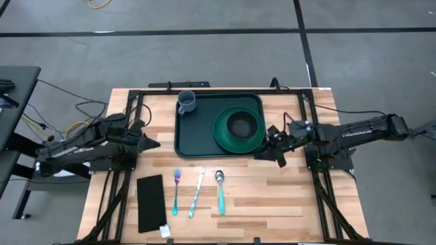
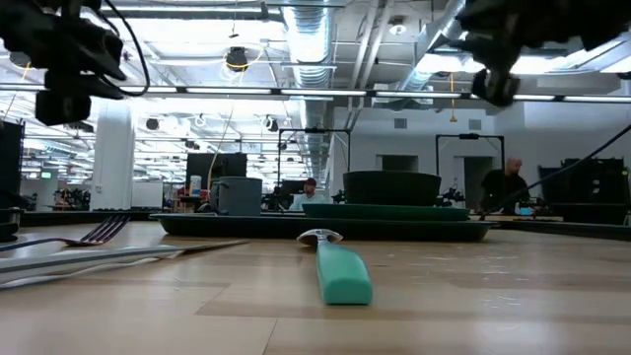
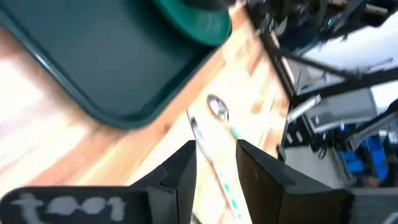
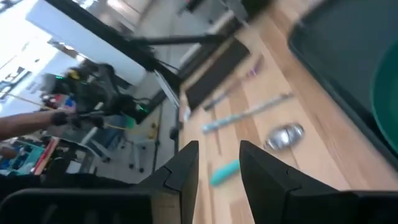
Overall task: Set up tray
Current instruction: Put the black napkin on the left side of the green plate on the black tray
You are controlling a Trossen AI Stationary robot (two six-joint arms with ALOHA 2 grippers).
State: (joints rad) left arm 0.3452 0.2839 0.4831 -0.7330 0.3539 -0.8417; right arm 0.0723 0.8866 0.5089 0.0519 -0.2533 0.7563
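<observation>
The dark green tray (image 1: pixel 197 133) lies flat at the table's middle, toward the far edge. On it stand a grey cup (image 1: pixel 187 101) and a round green plate (image 1: pixel 238 128) with a dark bowl (image 2: pixel 391 187) in it. A fork (image 1: pixel 176 190), a knife (image 1: pixel 197 192) and a teal-handled spoon (image 1: pixel 220 190) lie on the wood in front of the tray. My left gripper (image 1: pixel 154 143) hovers open left of the tray, above the table. My right gripper (image 1: pixel 270 147) hovers open at the tray's near right corner, just off the plate's rim. Neither touches anything.
A flat black rectangle (image 1: pixel 151 202) lies near the table's near left corner, with a small white object (image 1: pixel 164 231) beside it. Bare wood shows right of the spoon. Black frame rails run along both table sides. People show in the room behind (image 2: pixel 508 182).
</observation>
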